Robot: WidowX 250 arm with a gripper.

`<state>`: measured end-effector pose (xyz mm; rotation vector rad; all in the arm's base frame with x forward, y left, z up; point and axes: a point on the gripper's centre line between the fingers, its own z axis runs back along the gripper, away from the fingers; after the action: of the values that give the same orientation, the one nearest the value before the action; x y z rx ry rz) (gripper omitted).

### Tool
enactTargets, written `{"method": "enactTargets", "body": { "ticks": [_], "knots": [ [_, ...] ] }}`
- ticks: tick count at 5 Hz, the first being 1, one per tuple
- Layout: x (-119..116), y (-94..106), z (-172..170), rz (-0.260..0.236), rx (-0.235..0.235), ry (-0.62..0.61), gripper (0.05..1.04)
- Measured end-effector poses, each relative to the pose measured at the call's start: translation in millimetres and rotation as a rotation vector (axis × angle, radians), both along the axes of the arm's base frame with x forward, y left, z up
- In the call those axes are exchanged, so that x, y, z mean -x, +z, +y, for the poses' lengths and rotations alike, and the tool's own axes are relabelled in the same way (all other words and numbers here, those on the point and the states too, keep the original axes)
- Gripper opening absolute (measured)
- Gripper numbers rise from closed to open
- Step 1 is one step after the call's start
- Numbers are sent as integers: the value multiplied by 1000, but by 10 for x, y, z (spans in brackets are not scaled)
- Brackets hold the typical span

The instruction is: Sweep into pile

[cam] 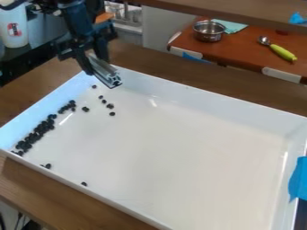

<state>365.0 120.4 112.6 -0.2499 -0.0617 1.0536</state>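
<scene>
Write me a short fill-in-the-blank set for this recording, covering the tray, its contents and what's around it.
The tray is coloured ____.
Most of the small dark pieces lie along the tray's ____ wall, as the picture shows it.
The bar in the gripper looks to be made of ____.
The tape at the picture's right edge is coloured ____.

Missing words: white; left; metal; blue.

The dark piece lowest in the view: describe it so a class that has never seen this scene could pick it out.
Find the big white tray, then its near wall at lower left. Just inside that wall sits one small, roundish dark piece. Unlike the bunched ones, it lies alone, below all the others.
</scene>
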Motion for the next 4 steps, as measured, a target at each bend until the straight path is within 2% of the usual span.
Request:
{"method": "enactTargets", "body": {
  "ticks": [1,2,3,4],
  "knots": [
    [-158,-16,-230,-45,-30,-34,376],
    [-119,-307,-434,-27,-97,-69,376],
    [-81,-516,-449,-44,-168,-73,376],
    [-137,-558,-416,-84,-212,-81,376]
  ]
}}
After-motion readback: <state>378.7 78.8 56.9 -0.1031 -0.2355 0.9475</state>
